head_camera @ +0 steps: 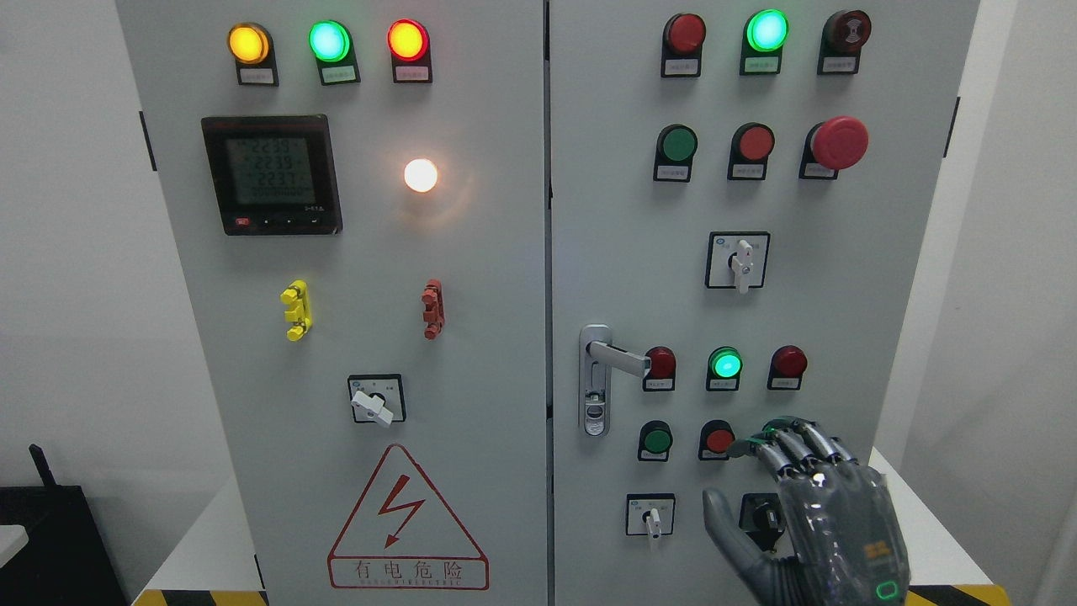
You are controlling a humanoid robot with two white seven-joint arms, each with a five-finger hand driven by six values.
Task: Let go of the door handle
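- Here, the cabinet [471, 278] stands with both doors shut, so its lamps and switches face the robot within arm's reach.
- The right hand [808, 513] hangs low, well apart from the handle [618, 358]; fingers bent and loosely together, thumb out, pinching nothing, so I judge the release done.
- The handle sticks out level at the right door's left edge.
- The meter [272, 174] reads 2239, 2239, 2237.
- The warning triangle [407, 522] says 有电危险.
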